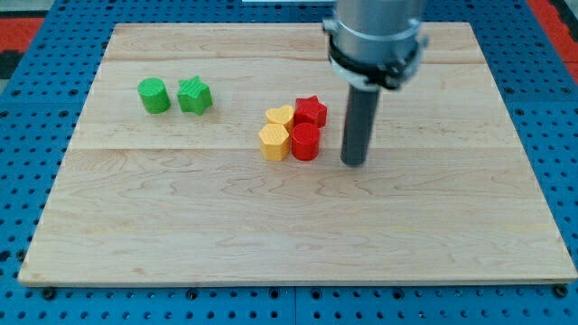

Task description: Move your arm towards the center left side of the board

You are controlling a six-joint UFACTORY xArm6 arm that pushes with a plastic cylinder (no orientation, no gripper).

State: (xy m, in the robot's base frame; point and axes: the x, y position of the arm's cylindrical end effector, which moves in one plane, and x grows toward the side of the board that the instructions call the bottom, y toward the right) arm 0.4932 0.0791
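Note:
My tip (pixel 354 162) rests on the wooden board (pixel 289 235) a little right of its middle. Just to its left is a tight cluster: a red star (pixel 311 110), a yellow heart (pixel 281 116), a yellow hexagon (pixel 274 141) and a red cylinder (pixel 305 141). The tip stands apart from the red cylinder by a small gap. A green cylinder (pixel 153 95) and a green star (pixel 194 95) sit side by side at the view's upper left.
The arm's grey body (pixel 375 36) hangs over the board's top edge, right of centre. A blue perforated table (pixel 560 135) surrounds the board on all sides.

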